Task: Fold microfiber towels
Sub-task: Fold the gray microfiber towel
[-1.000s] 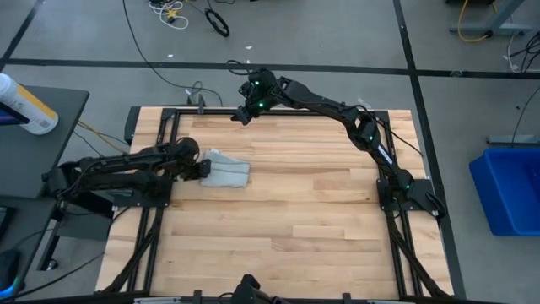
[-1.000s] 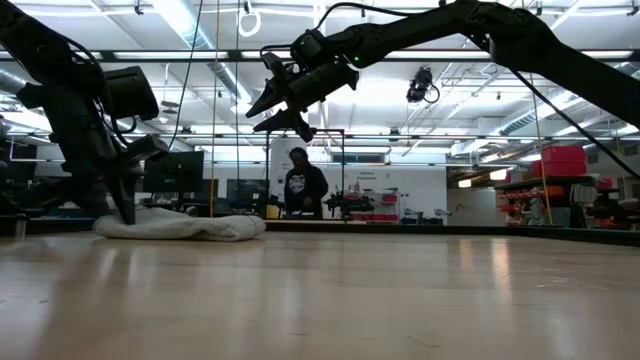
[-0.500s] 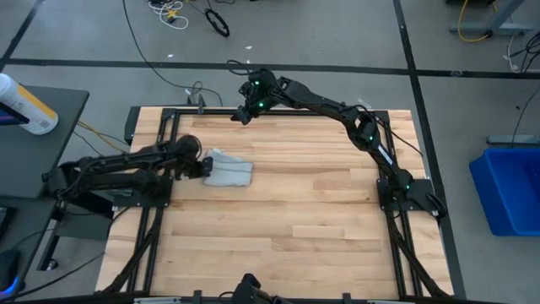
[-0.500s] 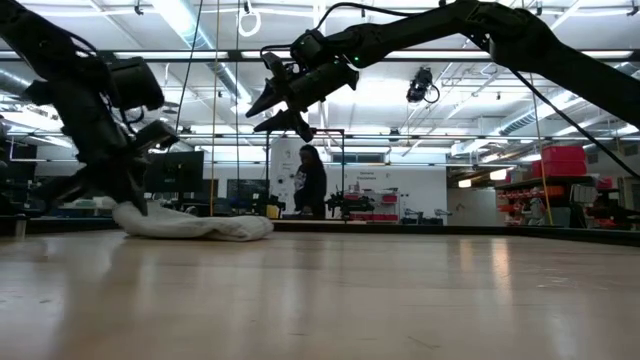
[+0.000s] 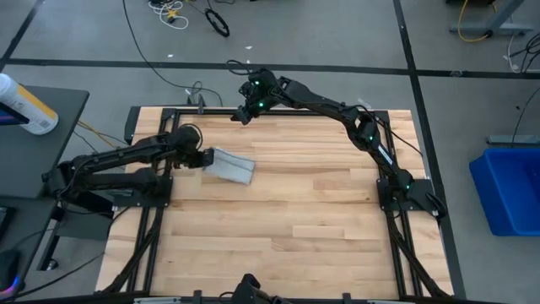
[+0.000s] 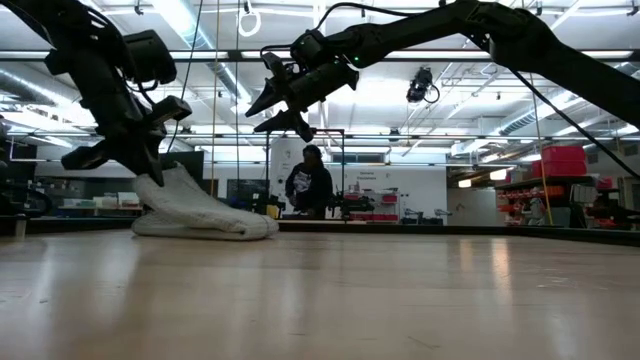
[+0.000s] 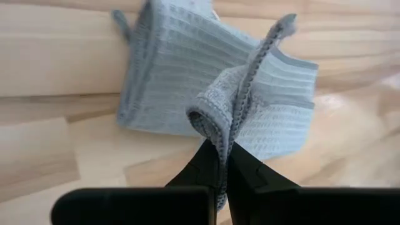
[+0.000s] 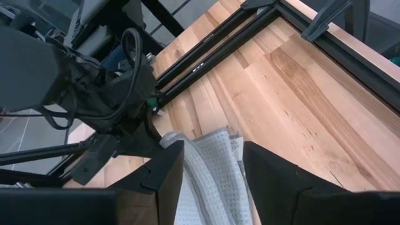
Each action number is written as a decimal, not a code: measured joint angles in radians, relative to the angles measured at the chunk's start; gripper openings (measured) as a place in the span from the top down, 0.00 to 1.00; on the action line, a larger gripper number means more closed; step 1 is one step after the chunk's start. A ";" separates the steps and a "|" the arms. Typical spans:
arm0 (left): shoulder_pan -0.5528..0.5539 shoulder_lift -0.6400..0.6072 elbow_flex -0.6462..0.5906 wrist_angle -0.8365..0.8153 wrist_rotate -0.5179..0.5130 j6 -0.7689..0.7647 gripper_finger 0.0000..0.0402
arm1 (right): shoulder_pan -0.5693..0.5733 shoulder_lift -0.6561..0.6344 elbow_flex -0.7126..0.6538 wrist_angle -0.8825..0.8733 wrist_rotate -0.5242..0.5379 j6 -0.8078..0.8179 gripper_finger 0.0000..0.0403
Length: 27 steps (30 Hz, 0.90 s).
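Pale grey-blue microfiber towel (image 5: 233,165) lay on the wooden worktop (image 5: 287,219) toward its left rear part, partly folded, one end lifted off the surface. Left gripper (image 5: 205,157) was at the towel's left end, fingers (image 7: 212,165) closed tight on a raised fold of the cloth; from the left wrist view the ribbed fabric draped over and between them, with a hemmed edge standing up. Low view showed the towel (image 6: 200,210) rising as a slope from the worktop to the left gripper (image 6: 150,172), the remaining part resting flat. Right gripper (image 5: 242,112) hung in the air above the rear edge of the worktop, well apart from the towel, fingers (image 6: 262,104) spread open and holding nothing. A person (image 6: 312,186) stood in the room beyond the worktop.
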<state>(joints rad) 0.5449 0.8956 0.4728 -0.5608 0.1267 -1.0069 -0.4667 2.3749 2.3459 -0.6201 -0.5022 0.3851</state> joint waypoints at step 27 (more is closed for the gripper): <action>0.221 0.195 -0.005 0.064 -0.021 0.270 0.97 | 0.000 0.000 0.000 0.000 -0.008 0.000 0.58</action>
<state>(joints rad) 0.7663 1.0904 0.4679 -0.4965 0.1061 -0.7373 -0.4671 2.3749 2.3459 -0.6201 -0.5098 0.3855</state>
